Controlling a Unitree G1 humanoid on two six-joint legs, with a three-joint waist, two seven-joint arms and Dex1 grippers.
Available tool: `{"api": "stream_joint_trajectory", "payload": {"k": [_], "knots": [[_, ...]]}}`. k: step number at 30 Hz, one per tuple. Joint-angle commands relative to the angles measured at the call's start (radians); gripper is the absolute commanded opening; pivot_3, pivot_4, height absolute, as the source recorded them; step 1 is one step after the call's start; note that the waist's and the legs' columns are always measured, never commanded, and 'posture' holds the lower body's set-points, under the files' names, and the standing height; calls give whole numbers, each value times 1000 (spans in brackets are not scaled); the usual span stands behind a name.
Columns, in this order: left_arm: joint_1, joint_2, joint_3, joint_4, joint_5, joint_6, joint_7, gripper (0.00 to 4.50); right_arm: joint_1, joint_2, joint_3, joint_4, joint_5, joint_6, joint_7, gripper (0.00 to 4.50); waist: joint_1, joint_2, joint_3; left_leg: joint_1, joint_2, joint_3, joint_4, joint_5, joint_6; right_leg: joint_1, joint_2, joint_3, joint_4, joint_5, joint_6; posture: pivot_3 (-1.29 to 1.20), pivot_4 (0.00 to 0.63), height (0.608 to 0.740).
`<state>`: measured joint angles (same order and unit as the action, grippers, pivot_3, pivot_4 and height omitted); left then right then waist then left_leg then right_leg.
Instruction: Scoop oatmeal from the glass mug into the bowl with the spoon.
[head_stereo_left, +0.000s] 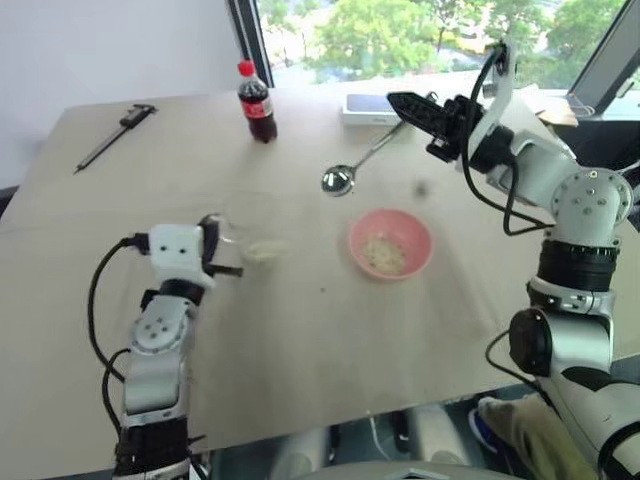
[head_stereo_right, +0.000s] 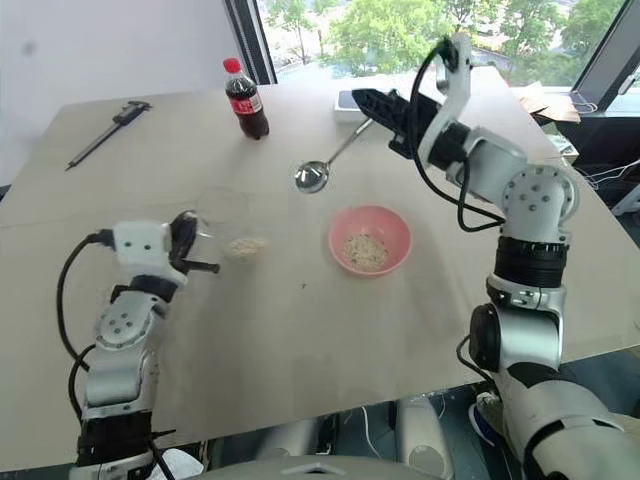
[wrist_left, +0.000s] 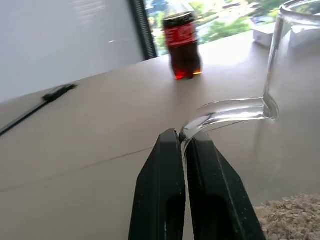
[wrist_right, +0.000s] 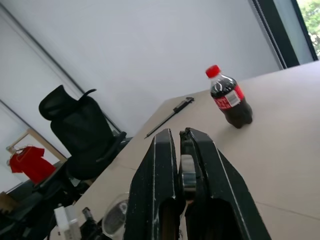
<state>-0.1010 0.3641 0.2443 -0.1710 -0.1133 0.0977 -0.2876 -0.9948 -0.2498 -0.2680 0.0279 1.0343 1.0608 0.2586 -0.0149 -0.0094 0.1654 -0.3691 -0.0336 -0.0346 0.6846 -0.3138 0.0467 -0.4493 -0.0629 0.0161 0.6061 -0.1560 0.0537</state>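
My left gripper is shut on the curved handle of the glass mug, at the left of the table. Oatmeal lies low in the mug, and more oatmeal sits in the pink bowl at the table's middle. My right gripper is shut on the handle end of the spoon. The spoon hangs tilted above the table, its oval bowl lowest, between the cola bottle and the pink bowl. A piece of the metal handle shows between my right fingers.
A cola bottle with a red cap stands at the back. A black caliper lies at the far left. A white box rests near the window edge. A black office chair stands beyond the table.
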Motion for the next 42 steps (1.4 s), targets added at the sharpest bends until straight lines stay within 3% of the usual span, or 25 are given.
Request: {"api": "stream_joint_trajectory", "payload": {"k": [1, 7, 20, 25, 30, 35, 42], "knots": [[-74, 42, -34, 42, -24, -23, -79, 28, -69, 11, 29, -23, 5, -20, 46, 0, 0, 0, 0, -1, 0, 0, 0, 0, 0, -1, 0, 0, 0, 0, 0, 0, 150, 740], [-179, 55, -88, 129, -51, -33, -178, 28, -63, 17, 145, -27, -77, -63, 156, 0, -1, 0, 0, -2, 0, 0, 0, 0, 0, -1, 0, -1, 0, 0, 0, 0, 150, 740], [-238, 58, -158, 184, -50, -81, -287, 28, 46, -80, 507, -59, -495, -356, 422, 0, -1, 0, 0, -9, -1, -1, 2, 1, -1, -9, 0, -2, 0, 0, 0, 0, 150, 740], [-259, 60, -170, 223, -39, -110, -292, 28, 83, -80, 569, -74, -574, -400, 470, 0, -1, 0, 0, -9, -1, -1, 3, 1, -1, -9, -1, -2, 0, 0, 0, 0, 150, 740], [-266, 58, -174, 235, -36, -122, -293, 28, 90, -64, 575, -63, -606, -385, 474, 0, 0, 0, 0, -9, -1, -1, 3, 1, -2, -9, -1, -2, 0, 0, 0, 0, 150, 740], [-267, 57, -178, 246, -23, -136, -290, 28, 55, 25, 424, -43, -477, -131, 365, 0, 0, 0, 0, -9, -1, -2, 3, 1, -2, -9, -1, -2, 1, 0, 0, 0, 150, 740], [-274, 45, -185, 285, -2, -176, -271, 28, -22, 107, 228, 24, -401, 56, 218, 0, 0, 0, 0, -9, -1, -2, 3, 2, -3, -9, -1, -3, 2, 0, 0, 0, 150, 740]]}}
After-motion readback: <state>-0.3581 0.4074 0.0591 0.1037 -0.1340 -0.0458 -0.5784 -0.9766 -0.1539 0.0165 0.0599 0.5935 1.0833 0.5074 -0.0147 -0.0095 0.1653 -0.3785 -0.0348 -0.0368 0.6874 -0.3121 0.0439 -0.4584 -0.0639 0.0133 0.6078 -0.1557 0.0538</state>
